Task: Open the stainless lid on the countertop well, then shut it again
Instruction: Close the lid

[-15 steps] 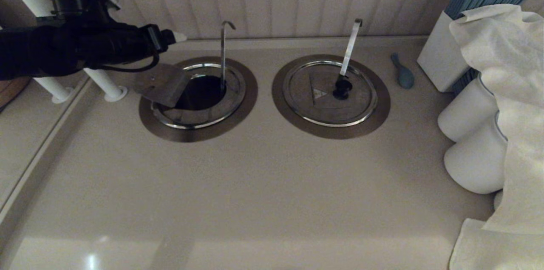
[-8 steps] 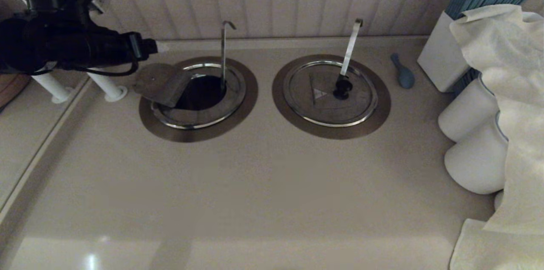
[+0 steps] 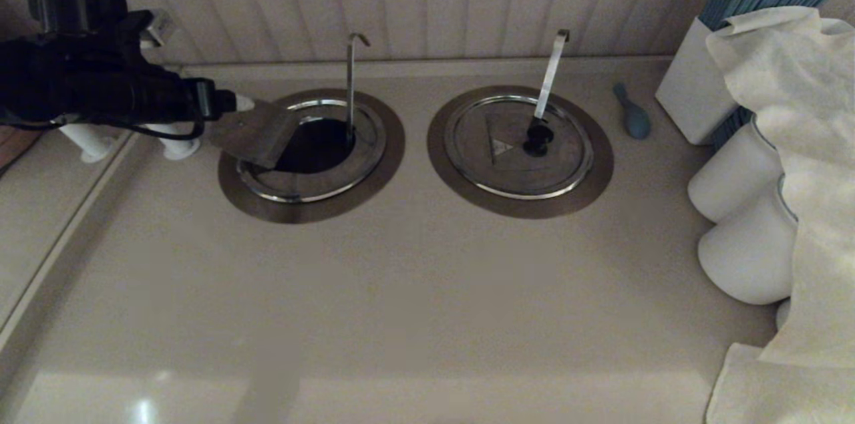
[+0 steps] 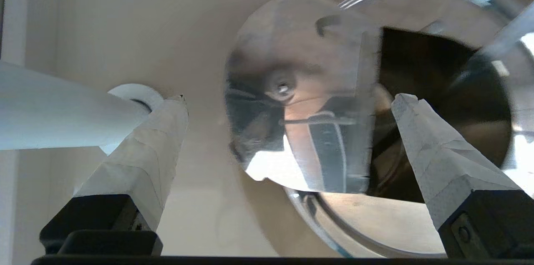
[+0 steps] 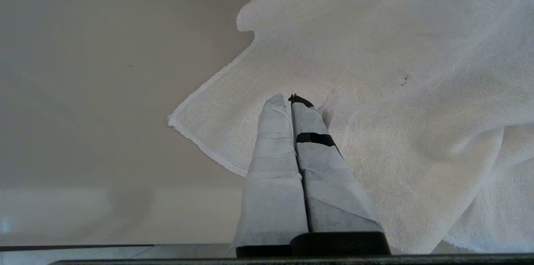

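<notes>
The stainless lid (image 3: 257,132) is tipped up on the left side of the countertop well (image 3: 314,209), its shiny underside (image 4: 317,48) facing the left wrist camera. The dark hole (image 3: 319,143) lies uncovered, and the thin grey hooked handle (image 3: 350,77) rises from its far side. My left gripper (image 3: 242,103) is open at the lid's upper left edge. Its taped fingers (image 4: 167,123) spread wide either side of the lid without touching it, and the gripper (image 4: 290,98) holds nothing. My right gripper (image 5: 288,99) is shut and empty over a white cloth (image 5: 396,89), outside the head view.
The twin lid (image 3: 507,163) with the broad bright handle (image 3: 552,70) lies closed to the right. A blue utensil (image 3: 634,117), a white box (image 3: 691,100), white jars (image 3: 735,180) and draped cloth (image 3: 801,143) crowd the right. White posts (image 3: 167,133) stand under my left arm.
My left arm has drawn back to the left and dropped lower, level with the lid's top edge. The lid stays tipped open in about the same place.
</notes>
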`<state>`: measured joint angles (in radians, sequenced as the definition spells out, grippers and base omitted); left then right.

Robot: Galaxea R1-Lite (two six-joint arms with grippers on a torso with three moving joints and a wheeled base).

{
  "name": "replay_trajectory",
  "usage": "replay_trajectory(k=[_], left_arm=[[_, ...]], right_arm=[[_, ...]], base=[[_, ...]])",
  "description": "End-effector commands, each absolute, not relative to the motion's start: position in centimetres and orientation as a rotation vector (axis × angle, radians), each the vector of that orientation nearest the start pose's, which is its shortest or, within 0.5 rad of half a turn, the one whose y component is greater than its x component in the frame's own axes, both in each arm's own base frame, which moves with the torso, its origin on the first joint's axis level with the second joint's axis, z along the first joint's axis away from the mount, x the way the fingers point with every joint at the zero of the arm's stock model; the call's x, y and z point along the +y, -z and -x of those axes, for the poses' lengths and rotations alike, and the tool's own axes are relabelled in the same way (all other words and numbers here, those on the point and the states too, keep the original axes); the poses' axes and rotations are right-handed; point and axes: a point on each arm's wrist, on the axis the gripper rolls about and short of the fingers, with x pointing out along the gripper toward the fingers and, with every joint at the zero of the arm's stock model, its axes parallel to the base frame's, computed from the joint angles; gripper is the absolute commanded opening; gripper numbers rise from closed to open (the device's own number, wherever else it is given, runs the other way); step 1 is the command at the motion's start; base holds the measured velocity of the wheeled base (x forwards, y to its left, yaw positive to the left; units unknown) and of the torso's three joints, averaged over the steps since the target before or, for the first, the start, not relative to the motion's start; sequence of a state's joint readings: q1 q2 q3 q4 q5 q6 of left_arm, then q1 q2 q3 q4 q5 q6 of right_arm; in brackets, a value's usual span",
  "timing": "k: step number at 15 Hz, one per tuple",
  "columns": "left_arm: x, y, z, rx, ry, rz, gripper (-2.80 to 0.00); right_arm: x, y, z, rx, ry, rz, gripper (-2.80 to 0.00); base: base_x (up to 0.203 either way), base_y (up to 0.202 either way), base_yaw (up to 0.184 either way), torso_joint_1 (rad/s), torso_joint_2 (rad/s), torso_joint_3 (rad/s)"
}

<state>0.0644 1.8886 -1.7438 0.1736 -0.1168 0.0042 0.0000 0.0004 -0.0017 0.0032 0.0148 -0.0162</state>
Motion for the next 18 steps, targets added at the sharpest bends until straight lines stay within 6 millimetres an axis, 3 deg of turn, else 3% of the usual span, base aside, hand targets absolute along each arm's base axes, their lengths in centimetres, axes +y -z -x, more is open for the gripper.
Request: replay_trajectory(k=[1, 5, 10, 18], left_arm=[[2.5, -29.4, -38.1, 0.337, 0.044, 0.026, 0.0], [3.3, -27.7, -39.9, 0.372, 0.015, 0.03, 0.0], [3.3, -27.3, -40.3, 0.38, 0.02, 0.034, 0.0], [2.3, -28.5, -39.5, 0.358, 0.124, 0.123, 0.0]], right_arm=[[0.0, -7.6, 2.3, 0.001, -0.016, 0.017, -2.8], [0.0, -7.6, 2.3, 0.001, -0.015, 0.017, -2.8], [0.0, -7.6, 2.3, 0.001, -0.015, 0.017, -2.8], [0.0, -7.6, 2.3, 0.001, -0.015, 0.017, -2.8]], base=[[0.0, 0.0, 0.0, 0.0, 0.0, 0.0], [0.0, 0.0, 0.0, 0.0, 0.0, 0.0], [0.0, 0.0, 0.0, 0.0, 0.0, 0.0], [0.0, 0.0, 0.0, 0.0, 0.0, 0.0]])
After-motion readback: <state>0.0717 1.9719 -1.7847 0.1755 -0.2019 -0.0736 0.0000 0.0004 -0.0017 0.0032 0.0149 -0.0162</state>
